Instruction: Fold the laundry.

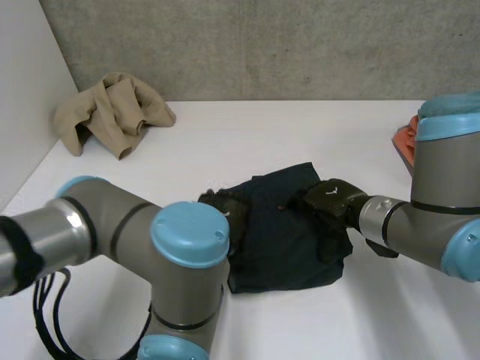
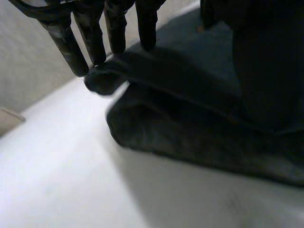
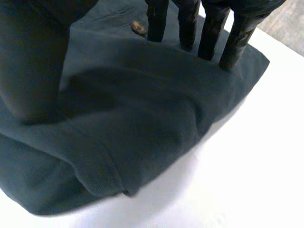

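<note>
We found the dark blue garment (image 1: pixel 289 240) lying folded in layers near the middle of the white bench (image 1: pixel 300 135), with all its edges on the bench top. Bare bench ran wide beyond the garment's far edge up to the concrete wall (image 1: pixel 262 45), and more lay open along its near edge and off its right side. A crumpled tan garment (image 1: pixel 112 112) sat well apart from it, out past its far left corner by the wall, and an orange-red thing (image 1: pixel 405 142) lay well apart to its far right. The left arm (image 1: pixel 187 240) stood close against the garment's near left corner. The left hand (image 1: pixel 223 211) was at the garment's left edge. In its wrist view its fingers (image 2: pixel 67 45) were straight and a little spread, their tips touching the raised lip of the top layer, which stood slightly proud of the layer beneath, so the hand was open. The right hand (image 1: pixel 330 199) rested on the garment's right part. Its fingers (image 3: pixel 207 35) were straight and side by side, tips pressing the top layer near a corner, so this hand was open too. A ribbed hem (image 3: pixel 92 166) showed along the folded edge beneath that hand's palm.
</note>
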Controlling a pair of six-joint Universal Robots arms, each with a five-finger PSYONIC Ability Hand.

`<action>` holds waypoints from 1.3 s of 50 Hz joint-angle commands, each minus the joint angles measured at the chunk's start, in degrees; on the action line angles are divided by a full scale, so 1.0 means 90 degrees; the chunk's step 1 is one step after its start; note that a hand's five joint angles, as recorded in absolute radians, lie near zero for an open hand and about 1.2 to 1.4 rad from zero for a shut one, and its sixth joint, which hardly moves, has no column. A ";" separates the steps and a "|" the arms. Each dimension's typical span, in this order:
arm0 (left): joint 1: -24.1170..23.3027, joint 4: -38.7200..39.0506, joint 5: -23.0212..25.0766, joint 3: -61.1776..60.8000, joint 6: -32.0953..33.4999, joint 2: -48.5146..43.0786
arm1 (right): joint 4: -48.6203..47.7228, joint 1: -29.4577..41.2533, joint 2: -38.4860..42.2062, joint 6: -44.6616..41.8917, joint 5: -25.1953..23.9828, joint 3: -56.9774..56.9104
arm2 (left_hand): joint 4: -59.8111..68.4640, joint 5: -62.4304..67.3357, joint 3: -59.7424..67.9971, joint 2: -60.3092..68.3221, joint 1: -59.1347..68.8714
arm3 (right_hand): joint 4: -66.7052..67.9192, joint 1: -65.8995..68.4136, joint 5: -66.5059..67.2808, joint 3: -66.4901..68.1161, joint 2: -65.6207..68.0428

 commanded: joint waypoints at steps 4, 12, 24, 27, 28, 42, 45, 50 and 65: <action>0.0039 -0.0342 0.0025 0.0316 0.0004 -0.0332 | -0.0221 -0.0052 -0.0062 -0.0429 0.0253 0.0322 | 0.0052 0.0064 -0.0001 0.0034 -0.0023 | -0.0364 -0.0037 -0.0359 -0.0195 -0.0294; 0.0039 -0.0312 0.0025 0.0326 -0.0025 0.0468 | -0.1080 -0.0062 -0.1321 -0.0449 0.0223 0.1288 | -0.0004 0.0008 -0.0057 -0.0022 -0.0079 | -0.0364 -0.0037 -0.0359 -0.0195 -0.0294; 0.0381 -0.0303 0.0035 -0.0104 -0.0054 0.1289 | -0.1763 -0.0033 -0.1859 -0.0341 0.0135 0.2977 | -0.0098 -0.0085 -0.0150 -0.0115 -0.0172 | -0.0364 -0.0037 -0.0359 -0.0195 -0.0294; 0.0498 -0.0273 0.0035 -0.0270 -0.0064 0.1319 | -0.2280 0.0016 -0.1859 -0.0341 0.0165 0.3349 | -0.0098 -0.0085 -0.0150 -0.0115 -0.0172 | -0.0364 -0.0037 -0.0359 -0.0195 -0.0294; 0.0518 -0.0264 0.0035 -0.0309 -0.0064 0.1328 | -0.2427 0.0026 -0.1850 -0.0332 0.0184 0.3408 | -0.0098 -0.0085 -0.0150 -0.0115 -0.0172 | -0.0364 -0.0037 -0.0359 -0.0195 -0.0294; 0.0635 0.0039 0.0035 -0.0778 -0.0074 0.1328 | -0.3893 0.0251 -0.1108 -0.0449 0.0643 0.3409 | -0.0117 -0.0104 -0.0169 -0.0134 -0.0191 | -0.0364 -0.0037 -0.0359 -0.0195 -0.0294; 0.0645 0.0059 0.0035 -0.0797 -0.0074 0.1328 | -0.3990 0.0251 -0.0923 -0.0458 0.0663 0.3330 | -0.0117 -0.0104 -0.0169 -0.0134 -0.0191 | -0.0364 -0.0037 -0.0359 -0.0195 -0.0294; 0.0645 0.0059 0.0035 -0.0807 -0.0074 0.1328 | -0.4195 0.0260 -0.0795 -0.0488 0.0663 0.3223 | -0.0135 -0.0123 -0.0188 -0.0153 -0.0210 | -0.0364 -0.0037 -0.0359 -0.0195 -0.0294; 0.0664 0.0098 0.0035 -0.0895 -0.0093 0.1319 | -0.4664 0.0260 -0.0453 -0.0966 0.0673 0.2803 | -0.0135 -0.0123 -0.0188 -0.0153 -0.0210 | 0.4371 0.4698 0.4377 0.4541 0.4441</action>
